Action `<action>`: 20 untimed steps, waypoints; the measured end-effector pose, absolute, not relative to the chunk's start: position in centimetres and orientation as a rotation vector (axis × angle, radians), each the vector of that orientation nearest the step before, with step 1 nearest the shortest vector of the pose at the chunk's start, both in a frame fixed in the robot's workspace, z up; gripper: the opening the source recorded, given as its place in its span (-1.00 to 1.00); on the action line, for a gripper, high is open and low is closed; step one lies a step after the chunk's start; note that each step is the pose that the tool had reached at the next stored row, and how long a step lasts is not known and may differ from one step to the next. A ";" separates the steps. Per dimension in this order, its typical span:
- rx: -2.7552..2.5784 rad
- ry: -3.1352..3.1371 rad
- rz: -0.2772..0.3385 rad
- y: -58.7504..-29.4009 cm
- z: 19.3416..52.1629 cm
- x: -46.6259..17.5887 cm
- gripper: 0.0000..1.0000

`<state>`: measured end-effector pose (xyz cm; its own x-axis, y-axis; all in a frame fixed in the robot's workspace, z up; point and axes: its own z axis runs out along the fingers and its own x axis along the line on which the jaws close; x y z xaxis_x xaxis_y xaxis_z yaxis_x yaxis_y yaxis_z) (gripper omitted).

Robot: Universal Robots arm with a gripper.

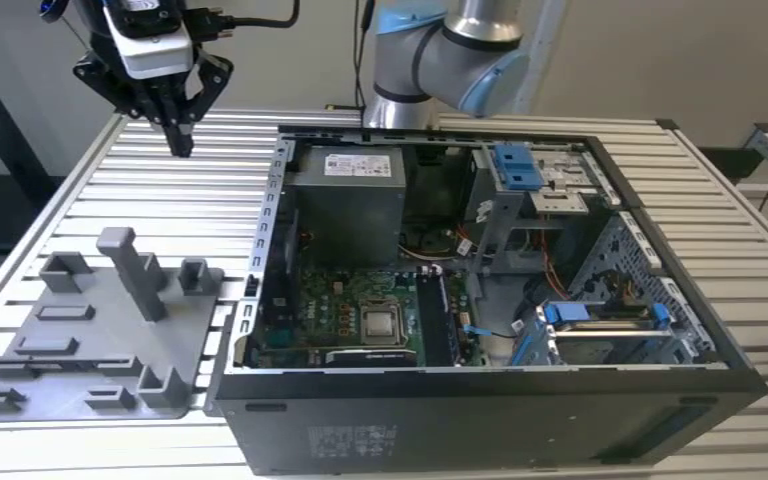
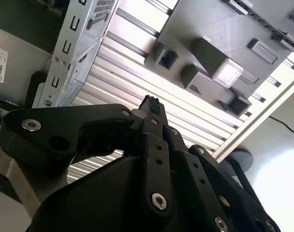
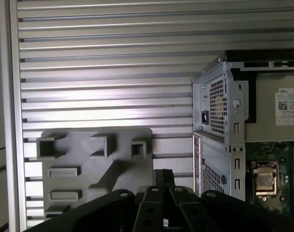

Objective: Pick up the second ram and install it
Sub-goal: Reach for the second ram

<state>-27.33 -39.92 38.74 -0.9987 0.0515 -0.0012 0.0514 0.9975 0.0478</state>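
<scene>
Black pincer point(image 1: 180, 145), closed on nothing, hangs over the ribbed aluminium tabletop point(image 1: 184, 215) near a grey holder tray point(image 1: 91, 325) and open computer case point(image 1: 491, 390).

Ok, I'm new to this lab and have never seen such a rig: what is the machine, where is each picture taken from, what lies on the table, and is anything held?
The machine is a grey-and-blue jointed robot arm ending in a black finger gripper. The exterior view comes from a camera standing off the arm; both wrist views come from cameras riding near the gripper, looking past it. On the ribbed aluminium table sit an open black computer case and a grey plastic tray with a tall post. The gripper hangs above the table, shut, with nothing visibly held.
</scene>
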 end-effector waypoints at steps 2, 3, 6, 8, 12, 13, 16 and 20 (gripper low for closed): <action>0.081 3.137 0.075 -39.9 38.7 -27.5 -0.79; 0.080 3.137 0.075 -39.9 38.7 -27.6 -0.79; 0.080 3.138 0.075 -39.9 38.7 -27.8 -0.79; 0.080 3.138 0.075 -39.9 38.7 -28.2 -0.79; 0.079 3.138 0.075 -39.9 38.7 -29.0 -0.79; 0.078 3.138 0.075 -39.9 38.7 -29.2 -0.79; 0.078 3.138 0.075 -39.9 38.7 -29.7 -0.79; 0.076 3.138 0.075 -39.9 38.7 -30.4 -0.79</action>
<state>-30.40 -39.94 38.67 -0.9988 0.0487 -0.0008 0.0487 0.9977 0.0477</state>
